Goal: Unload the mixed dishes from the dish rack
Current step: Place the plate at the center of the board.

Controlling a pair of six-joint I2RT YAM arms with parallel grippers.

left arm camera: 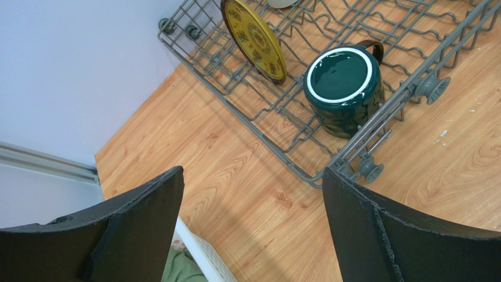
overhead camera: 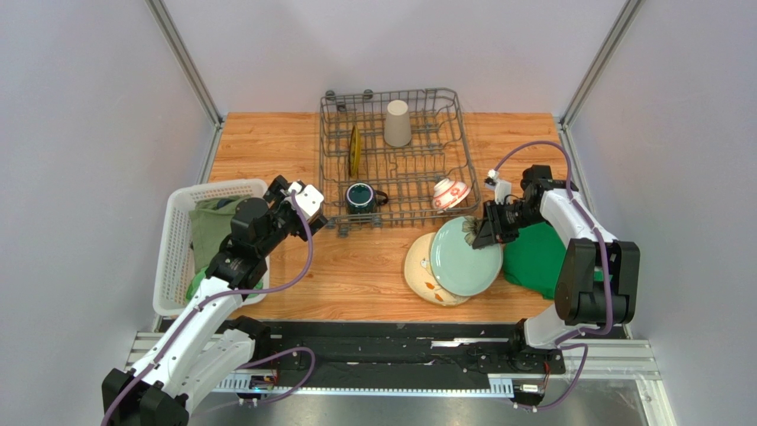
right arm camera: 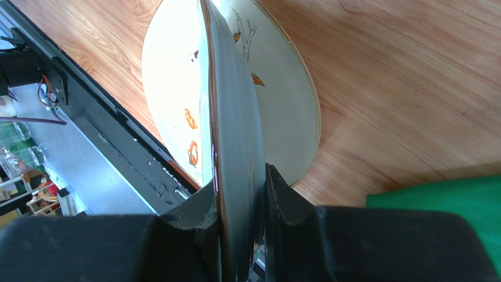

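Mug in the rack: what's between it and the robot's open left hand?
Only bare wooden table and the dish rack's wire side lie between the left gripper and the dark teal mug, seen in the left wrist view.

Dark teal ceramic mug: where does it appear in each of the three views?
Top external: dark teal ceramic mug in the grey wire dish rack, lower left part.
Left wrist: the mug is upper right of centre.
Right wrist: not in it.
Shared landmark: the wooden tabletop.
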